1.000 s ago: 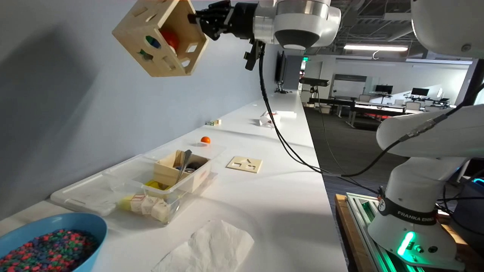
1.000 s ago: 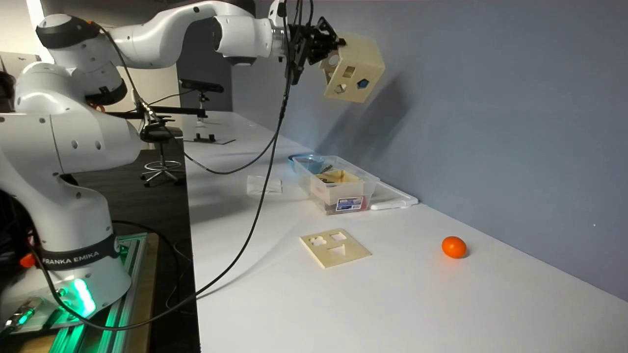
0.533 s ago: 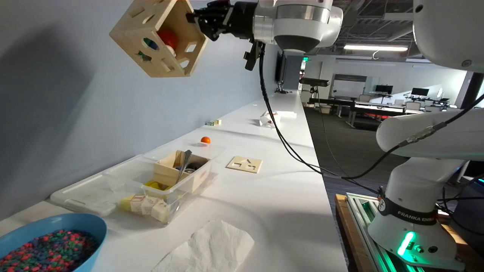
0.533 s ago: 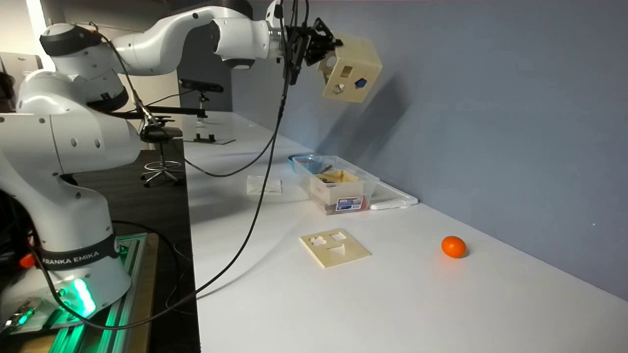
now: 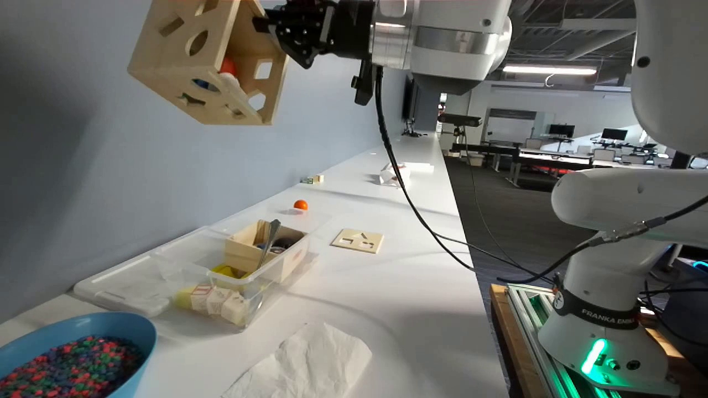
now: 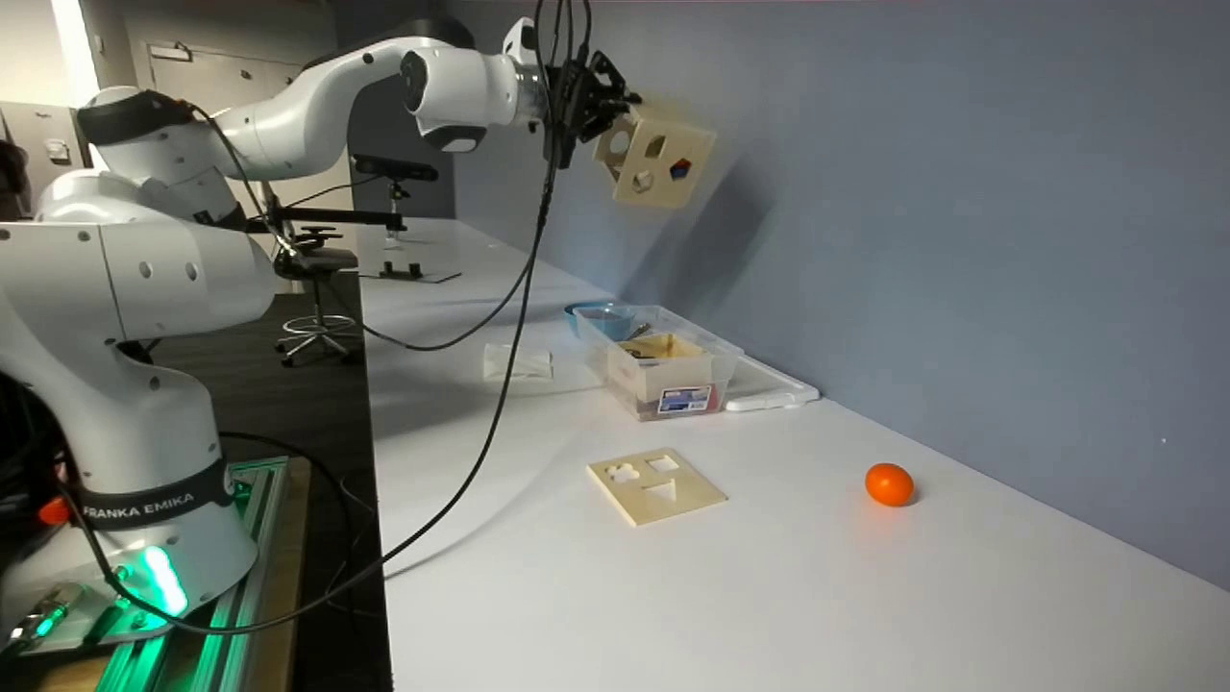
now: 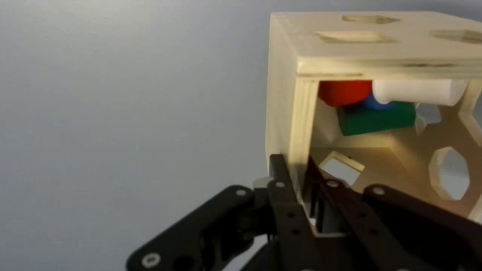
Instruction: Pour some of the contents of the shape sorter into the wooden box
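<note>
The shape sorter is a wooden cube with cut-out holes (image 5: 160, 61), held tilted high above the table near the wall. It also shows in an exterior view (image 6: 663, 194) and the wrist view (image 7: 282, 94). Its open side faces my gripper (image 5: 264, 23). My gripper is shut on one wall edge, a finger on each side (image 7: 293, 162). Inside are a red piece (image 7: 344, 92), a white cylinder (image 7: 414, 91), a green block (image 7: 376, 119) and a blue piece (image 7: 376, 102). The wooden box (image 5: 243, 253) stands below in a clear bin (image 5: 191, 271), with a spoon (image 5: 268, 243) and dark items in it.
A blue bowl (image 5: 113, 326) of small coloured pieces stands beside the bin. A white lid (image 5: 119, 283) lies by the wall, white paper (image 5: 310, 356) in front. A flat wooden panel (image 6: 697, 490) and an orange ball (image 6: 890, 484) lie on the table. A cable (image 5: 389, 145) hangs from the arm.
My gripper and the sorter have moved left and slightly down in both exterior views, and the sorter has turned. Its contents have shifted; red now shows beside blue in a hole.
</note>
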Motion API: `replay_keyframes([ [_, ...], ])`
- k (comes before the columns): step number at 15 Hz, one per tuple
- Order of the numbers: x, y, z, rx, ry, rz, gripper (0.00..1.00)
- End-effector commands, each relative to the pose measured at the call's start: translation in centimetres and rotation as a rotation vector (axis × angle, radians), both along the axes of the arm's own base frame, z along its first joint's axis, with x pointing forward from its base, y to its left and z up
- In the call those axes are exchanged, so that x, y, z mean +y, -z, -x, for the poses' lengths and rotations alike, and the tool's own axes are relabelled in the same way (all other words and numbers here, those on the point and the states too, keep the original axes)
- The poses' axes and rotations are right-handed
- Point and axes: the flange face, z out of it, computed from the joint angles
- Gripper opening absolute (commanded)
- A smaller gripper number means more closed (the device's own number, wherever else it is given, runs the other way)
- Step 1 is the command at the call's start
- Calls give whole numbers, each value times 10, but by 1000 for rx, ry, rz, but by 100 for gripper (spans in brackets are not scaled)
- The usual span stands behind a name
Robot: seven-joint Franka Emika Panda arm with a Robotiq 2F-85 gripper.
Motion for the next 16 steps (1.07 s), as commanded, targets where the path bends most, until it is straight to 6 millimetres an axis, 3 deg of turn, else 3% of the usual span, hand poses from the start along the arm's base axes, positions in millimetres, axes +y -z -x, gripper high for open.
replay_keyframes([
  [1,4,20,2,34,-27,58,3],
  [10,22,19,2,0,-71,237,3],
  [16,38,0,9,-64,-93,352,3],
])
